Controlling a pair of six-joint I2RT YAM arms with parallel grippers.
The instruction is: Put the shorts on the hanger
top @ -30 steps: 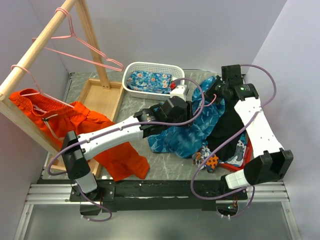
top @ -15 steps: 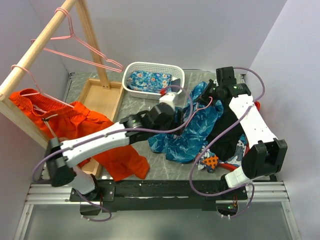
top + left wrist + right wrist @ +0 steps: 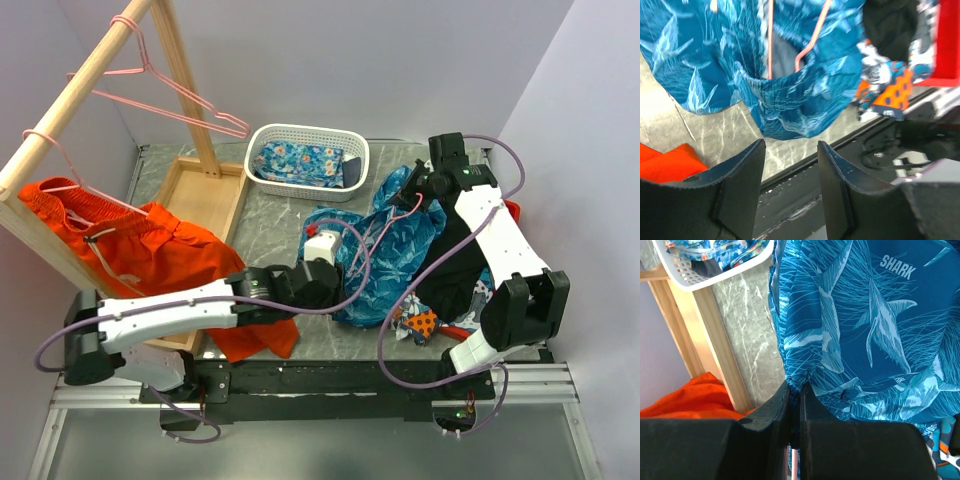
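Note:
The blue shark-print shorts point(image 3: 385, 250) lie bunched at the table's right middle. My right gripper point(image 3: 415, 190) is shut on a fold of their edge at the far side; the right wrist view shows the fabric point(image 3: 865, 330) pinched between the closed jaws point(image 3: 795, 385). In the left wrist view a thin pink hanger wire point(image 3: 770, 40) runs inside the open waist of the shorts point(image 3: 790, 100). My left gripper point(image 3: 335, 285) is open and empty, above the table at the left side of the shorts point(image 3: 790, 147). More pink hangers point(image 3: 150, 80) hang on the rack.
A wooden rack pole point(image 3: 80, 85) stands at the left with orange shorts point(image 3: 160, 255) hanging from it. A wooden tray point(image 3: 205, 195) lies under it. A white basket point(image 3: 305, 135) holds a flowered cloth. A pile of dark and coloured clothes point(image 3: 450, 270) lies at the right.
My left arm has drawn back from the shorts toward the near edge, its gripper open. My right gripper has shifted slightly left, still holding the shorts.

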